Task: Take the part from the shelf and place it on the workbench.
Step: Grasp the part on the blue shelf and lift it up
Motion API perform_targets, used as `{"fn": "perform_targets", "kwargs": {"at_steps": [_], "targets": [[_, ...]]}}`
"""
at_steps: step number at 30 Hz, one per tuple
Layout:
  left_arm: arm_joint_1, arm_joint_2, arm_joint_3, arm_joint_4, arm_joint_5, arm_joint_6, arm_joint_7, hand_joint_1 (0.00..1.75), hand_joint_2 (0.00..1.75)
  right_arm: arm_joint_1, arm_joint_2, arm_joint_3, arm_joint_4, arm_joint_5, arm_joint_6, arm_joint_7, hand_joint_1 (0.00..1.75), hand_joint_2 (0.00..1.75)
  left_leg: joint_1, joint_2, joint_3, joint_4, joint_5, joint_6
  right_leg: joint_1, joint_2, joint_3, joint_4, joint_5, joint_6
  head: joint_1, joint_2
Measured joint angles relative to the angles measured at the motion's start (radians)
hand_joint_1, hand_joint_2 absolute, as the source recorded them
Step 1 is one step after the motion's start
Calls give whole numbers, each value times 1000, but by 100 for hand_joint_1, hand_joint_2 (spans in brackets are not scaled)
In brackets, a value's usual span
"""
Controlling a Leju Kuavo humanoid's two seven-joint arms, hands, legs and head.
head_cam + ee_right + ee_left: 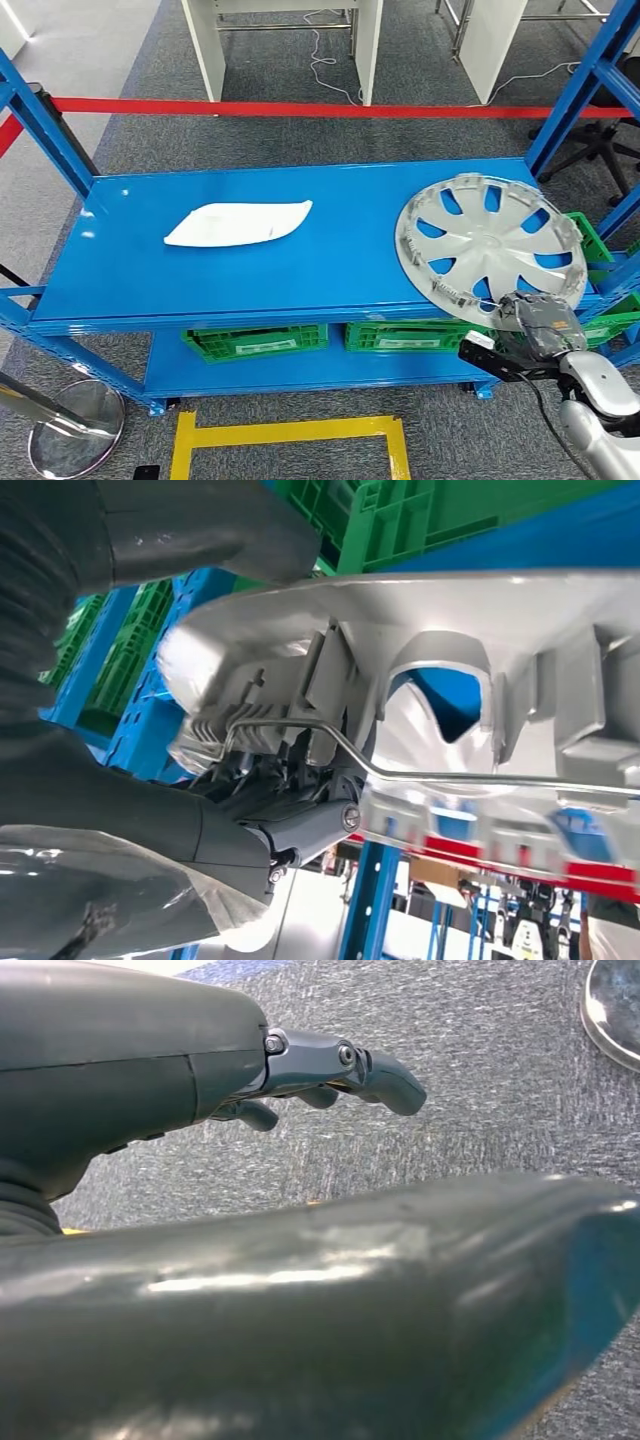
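Head view looks down on the shelf; right wrist view sits close under the shared hubcap; left wrist faces carpet.

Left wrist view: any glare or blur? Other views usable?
Left wrist view: near dark body part blurred, with streaky glare; robot hand and carpet sharp. Head view: sharp, small glints on shelf. Right wrist view: hubcap rim sharp, background soft.
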Motion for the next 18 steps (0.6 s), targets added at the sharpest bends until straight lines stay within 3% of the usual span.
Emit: {"fn": "perform_targets", "kwargs": {"at_steps": [13, 18], "targets": [[0, 0, 3, 0, 11, -3, -10, 0, 0, 57, 14, -35, -84, 33, -21, -3, 175, 175, 0, -2, -1, 0, 0, 0, 0, -2, 0, 0, 0, 0, 0, 0], [0, 1, 4, 0, 19, -51, -36, 0, 0, 74, 16, -47, -102, 39, -33, -3, 175, 175, 0, -1, -1, 0, 0, 0, 0, -1, -1, 0, 0, 0, 0, 0]]}}
